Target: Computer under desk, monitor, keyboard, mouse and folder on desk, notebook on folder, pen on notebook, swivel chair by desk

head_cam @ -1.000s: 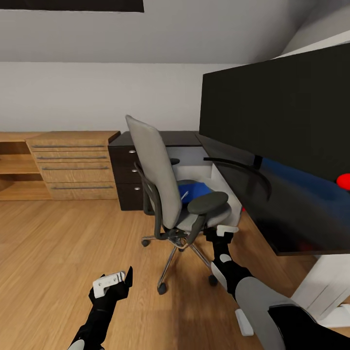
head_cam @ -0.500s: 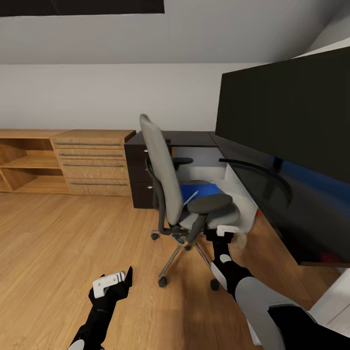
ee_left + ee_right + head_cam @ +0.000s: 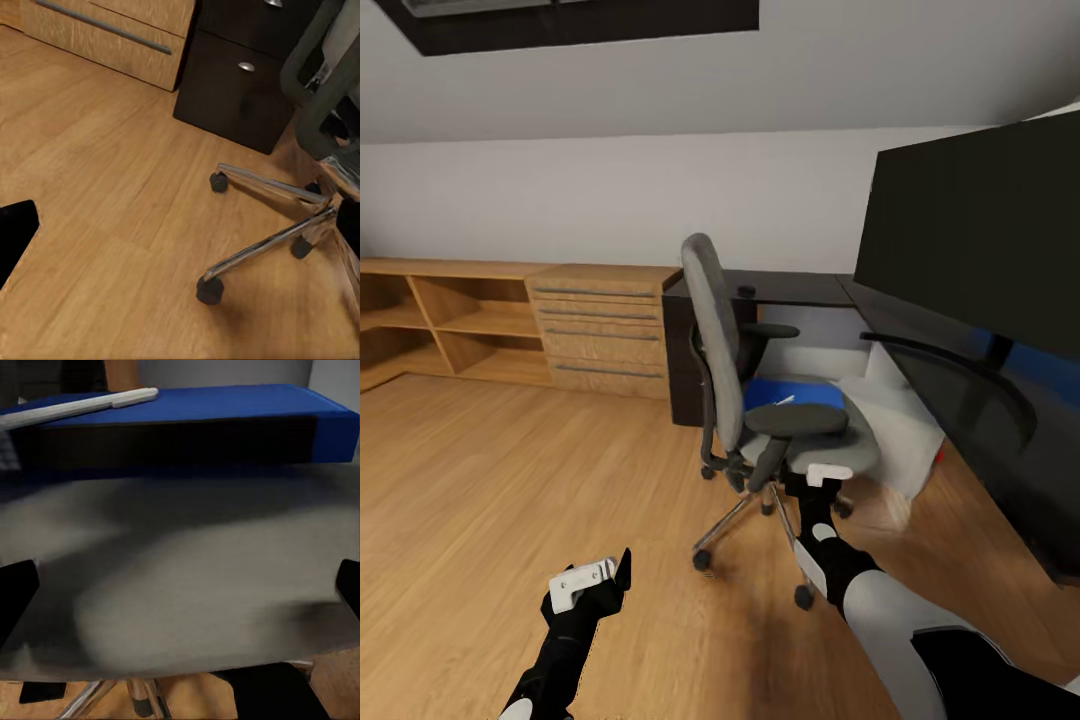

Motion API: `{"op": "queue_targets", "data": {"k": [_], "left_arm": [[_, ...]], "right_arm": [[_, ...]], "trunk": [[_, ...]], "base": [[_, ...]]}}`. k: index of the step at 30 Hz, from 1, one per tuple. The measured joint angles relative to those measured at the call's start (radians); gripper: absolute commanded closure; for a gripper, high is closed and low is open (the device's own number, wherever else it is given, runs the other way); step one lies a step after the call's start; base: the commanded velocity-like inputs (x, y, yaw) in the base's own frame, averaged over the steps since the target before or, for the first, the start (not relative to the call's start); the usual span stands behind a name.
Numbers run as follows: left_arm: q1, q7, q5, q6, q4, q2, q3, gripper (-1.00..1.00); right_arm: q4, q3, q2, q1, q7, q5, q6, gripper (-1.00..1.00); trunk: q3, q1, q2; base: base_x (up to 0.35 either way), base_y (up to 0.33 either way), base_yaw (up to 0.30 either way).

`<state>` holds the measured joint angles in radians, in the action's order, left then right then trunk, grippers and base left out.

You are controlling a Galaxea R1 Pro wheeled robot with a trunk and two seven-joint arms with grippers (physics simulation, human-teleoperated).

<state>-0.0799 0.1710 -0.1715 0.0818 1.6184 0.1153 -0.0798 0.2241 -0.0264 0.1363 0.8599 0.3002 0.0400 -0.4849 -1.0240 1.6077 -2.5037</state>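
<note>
Most of it's left: folder (image 3: 792, 393) sits on the swivel chair (image 3: 760, 400), my right pincer (image 3: 827, 478) spread wide before the seat.

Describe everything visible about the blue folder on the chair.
The folder is a flat, bright blue rectangle with a dark open edge, lying level on the grey padded seat of the swivel chair, toward the back of the seat. A thin white stick-like object, perhaps a pen, rests across its top. The right gripper sits at the seat's front edge, not touching the folder.
</note>
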Motion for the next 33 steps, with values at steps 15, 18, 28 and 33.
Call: {"op": "queue_targets", "data": {"k": [15,18,28,33], "left_arm": [[0.0,0.002,-0.002,0.001,-0.002,0.003,0.027,-1.0],[0.0,0.002,-0.002,0.001,-0.003,0.003,0.027,-1.0],[0.0,0.003,-0.002,0.001,-0.003,0.003,0.027,-1.0],[0.0,0.003,-0.002,0.001,-0.003,0.003,0.027,-1.0]], "right_arm": [[-0.001,-0.006,0.0,0.0,-0.003,0.004,0.003,-1.0],[-0.001,-0.005,0.0,0.0,-0.003,0.004,0.003,-1.0],[-0.001,-0.007,-0.001,0.0,-0.004,0.006,0.004,-1.0],[-0.001,-0.006,-0.001,0.0,-0.004,0.006,0.004,-1.0]], "trunk": [[0.006,0.0,0.0],[0.007,0.0,0.0],[0.009,0.0,0.0],[0.01,0.001,0.0]], "base": [[-0.027,0.097,0.267],[0.0,0.0,0.267],[-0.07,0.0,0.071],[-0.293,0.0,-0.041]]}}
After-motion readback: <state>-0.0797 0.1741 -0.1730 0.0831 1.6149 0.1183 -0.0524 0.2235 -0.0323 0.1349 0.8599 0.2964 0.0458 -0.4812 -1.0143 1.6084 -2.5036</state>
